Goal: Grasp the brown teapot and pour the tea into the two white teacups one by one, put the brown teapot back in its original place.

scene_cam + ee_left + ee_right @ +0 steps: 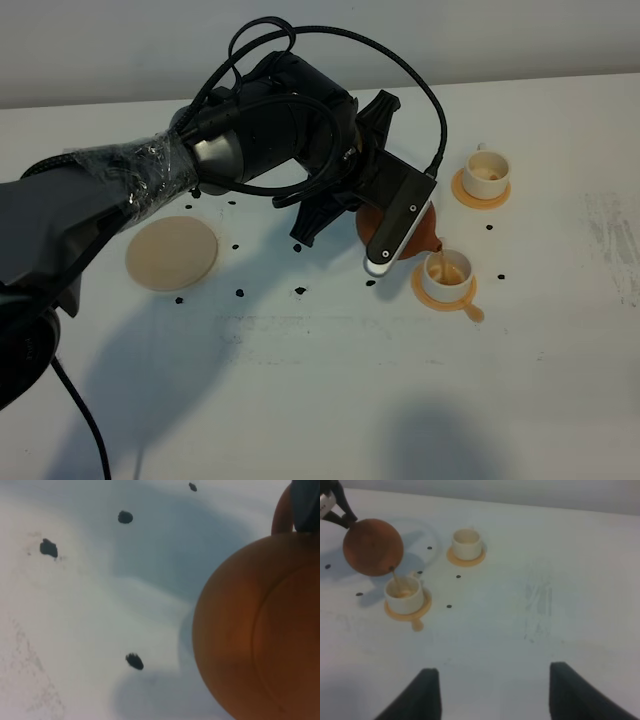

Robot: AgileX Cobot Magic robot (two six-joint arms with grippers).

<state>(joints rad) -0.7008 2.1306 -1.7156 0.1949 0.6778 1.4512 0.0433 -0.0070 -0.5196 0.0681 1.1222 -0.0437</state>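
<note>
The brown teapot (432,232) (372,547) hangs tilted, spout down, over the nearer white teacup (447,272) (403,592), and a thin stream of tea runs into the cup. My left gripper (385,205) is shut on the teapot's handle (282,510), mostly hidden under the wrist camera; the pot's round body (260,630) fills the right part of the left wrist view. The farther teacup (485,172) (466,543) stands on its orange saucer. The cream coaster (172,253) lies bare at the left. My right gripper (490,695) stays open and well back from the cups.
Small black specks (240,292) (134,661) are scattered over the white table (330,400) around the coaster and cups. The left arm's black cable (440,120) loops above the teapot. Faint scuff marks (610,240) show at the right edge.
</note>
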